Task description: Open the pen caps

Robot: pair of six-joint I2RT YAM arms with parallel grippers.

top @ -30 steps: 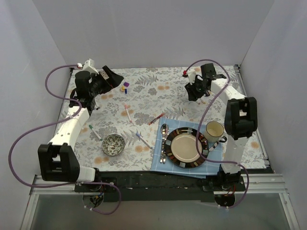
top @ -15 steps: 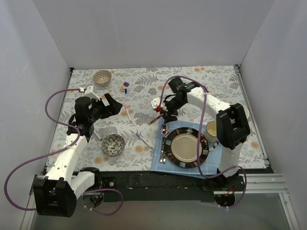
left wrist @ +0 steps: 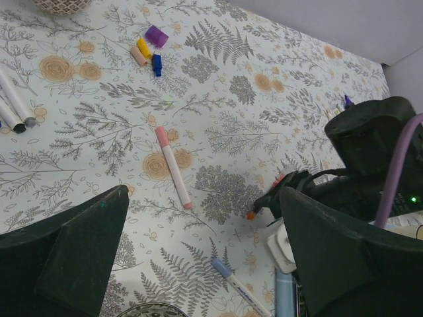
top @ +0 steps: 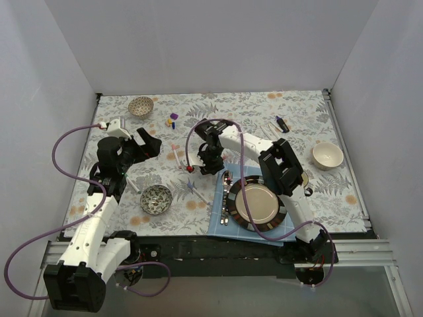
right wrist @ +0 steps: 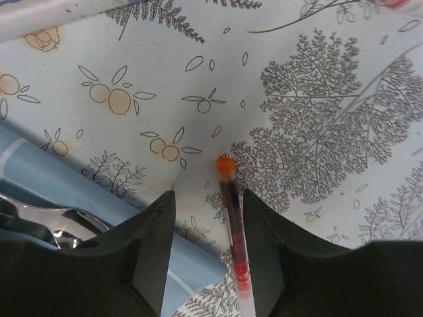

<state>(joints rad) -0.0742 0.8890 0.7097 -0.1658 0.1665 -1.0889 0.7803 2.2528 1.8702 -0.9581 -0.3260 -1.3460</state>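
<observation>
My right gripper [top: 200,165] is open and low over the table, its jaws either side of a red pen [right wrist: 231,218] that lies on the table close to the right finger [right wrist: 264,244]. The pen's orange-red end [top: 190,169] shows past the jaws. My left gripper [top: 151,145] is open and empty above the left half of the table. A pink pen [left wrist: 173,168] and a blue pen [left wrist: 238,287] lie between the arms. Loose purple, yellow, pink and blue caps [left wrist: 149,49] lie at the back. A dark purple marker [top: 282,123] lies at the back right.
A blue cloth [top: 218,221] carries a plate [top: 280,214] and cutlery [top: 226,198]. A patterned bowl [top: 157,198] stands front left, a second bowl [top: 141,105] back left, and a cream bowl [top: 328,155] right. More pens [left wrist: 13,105] lie at the left.
My right arm has swung left and down from the back right to the red pen by the cloth. My left gripper has come nearer and lower.
</observation>
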